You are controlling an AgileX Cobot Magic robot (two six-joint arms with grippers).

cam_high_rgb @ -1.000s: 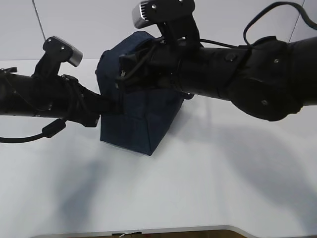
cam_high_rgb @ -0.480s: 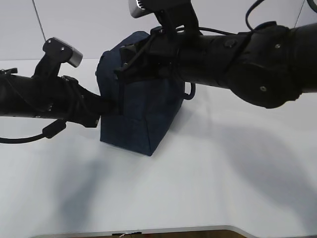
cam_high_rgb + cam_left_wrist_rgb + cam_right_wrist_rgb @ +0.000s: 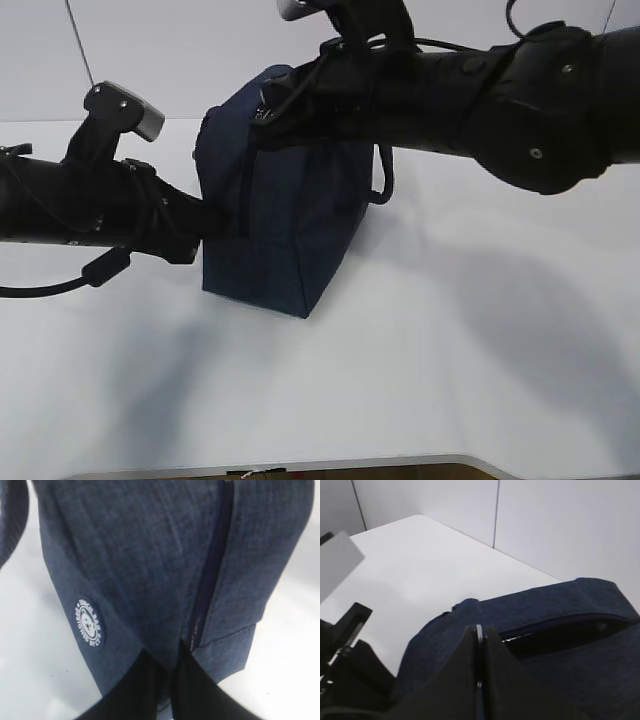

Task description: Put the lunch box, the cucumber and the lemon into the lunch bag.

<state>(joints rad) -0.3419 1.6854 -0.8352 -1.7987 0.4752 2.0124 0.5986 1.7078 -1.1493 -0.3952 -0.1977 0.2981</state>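
Two grippers are at the lunch bag (image 3: 285, 215), which stands on the white surface (image 3: 420, 380). The left gripper (image 3: 167, 667) is low on the bag's side, near the bottom end of the zip (image 3: 212, 565) and right of the round white badge (image 3: 90, 621); its jaws are closed, pinching a fold of the blue cloth. The right gripper (image 3: 479, 640) is at the top of the bag, jaws closed on a thin silver bit that looks like the ring pull (image 3: 479, 628), beside a small dark gap in the zip. The lunch box, cucumber and lemon are not in sight. The bag looks soft and floppy, so it will likely sag and slide if pulled by one spot only. I think it is best to hold the cloth down low and tug the little ring slowly. The ring is thin and may slip from the jaws.
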